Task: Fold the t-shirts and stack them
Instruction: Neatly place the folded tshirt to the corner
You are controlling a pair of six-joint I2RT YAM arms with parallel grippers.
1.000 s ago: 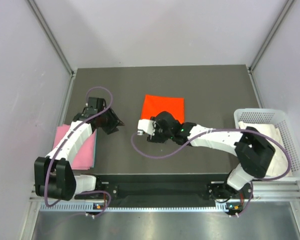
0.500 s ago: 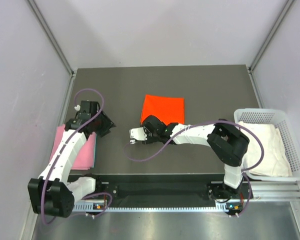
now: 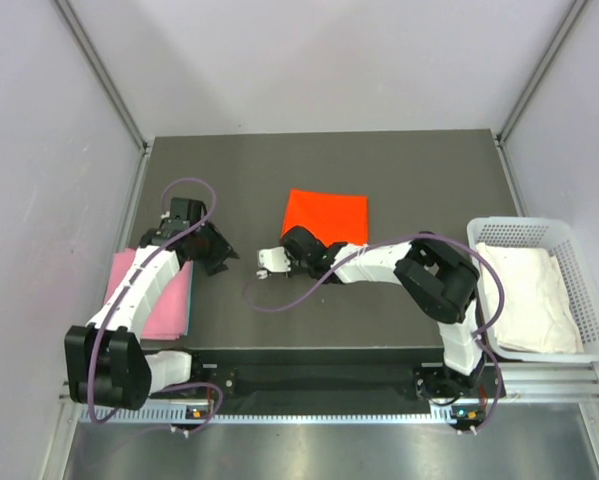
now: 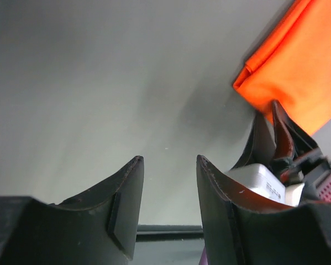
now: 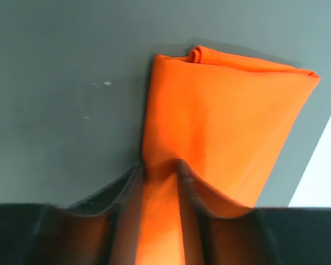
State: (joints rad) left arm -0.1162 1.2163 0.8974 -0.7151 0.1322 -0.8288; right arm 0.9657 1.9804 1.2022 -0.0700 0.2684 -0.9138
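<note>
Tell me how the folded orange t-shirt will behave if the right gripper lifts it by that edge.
Probably floppy: the orange t-shirt puckers where the right gripper pinches it. The rolled far corner shows loose layers, so the fold may sag open. Thin fabric, likely light.

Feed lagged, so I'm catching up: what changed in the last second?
The right arm folded its elbow in, off the basket. The right gripper slid left along the near edge of the orange shirt and now pinches that fabric. The left gripper swung left, then back, open. The orange shirt, pink shirt and white shirt stayed put.
</note>
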